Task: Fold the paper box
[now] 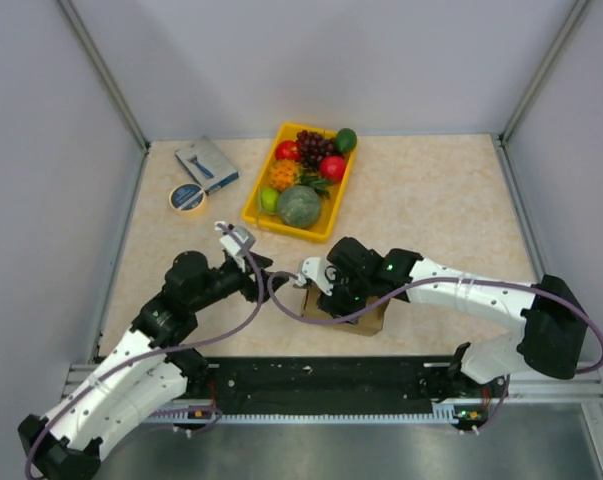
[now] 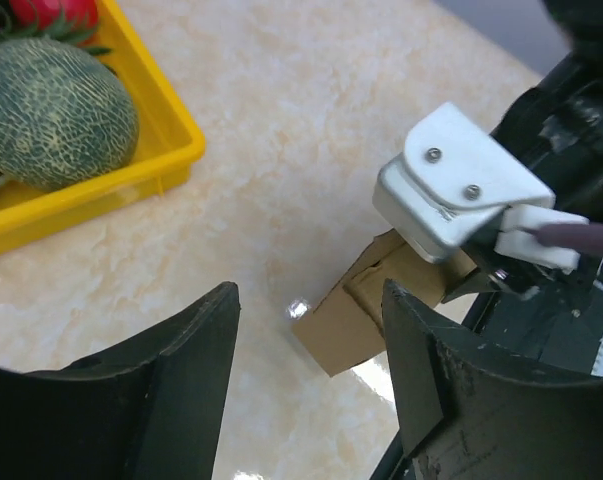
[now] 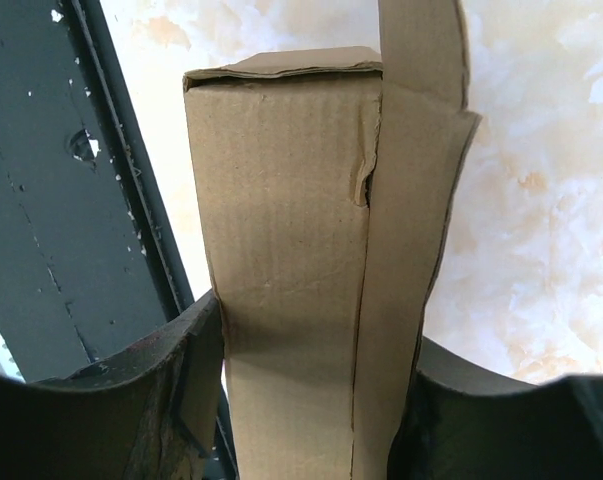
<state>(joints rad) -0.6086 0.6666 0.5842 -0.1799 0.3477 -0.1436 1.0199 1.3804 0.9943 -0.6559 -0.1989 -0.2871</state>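
Note:
The paper box (image 1: 353,318) is brown cardboard, partly folded into a narrow block, near the table's front edge by the middle. My right gripper (image 1: 328,296) is shut on it. In the right wrist view its two dark fingers (image 3: 196,345) press both sides of the box (image 3: 291,200), and a flap stands up on the right side. My left gripper (image 1: 265,277) is open and empty just left of the box. In the left wrist view the box's corner (image 2: 356,320) lies beyond its open gripper (image 2: 311,300), apart from it.
A yellow tray (image 1: 253,212) with a melon (image 2: 56,110) and other fruit stands at the back middle. A small blue-grey box (image 1: 206,163) and a tape roll (image 1: 188,198) lie at the back left. A black rail (image 1: 321,375) runs along the near edge.

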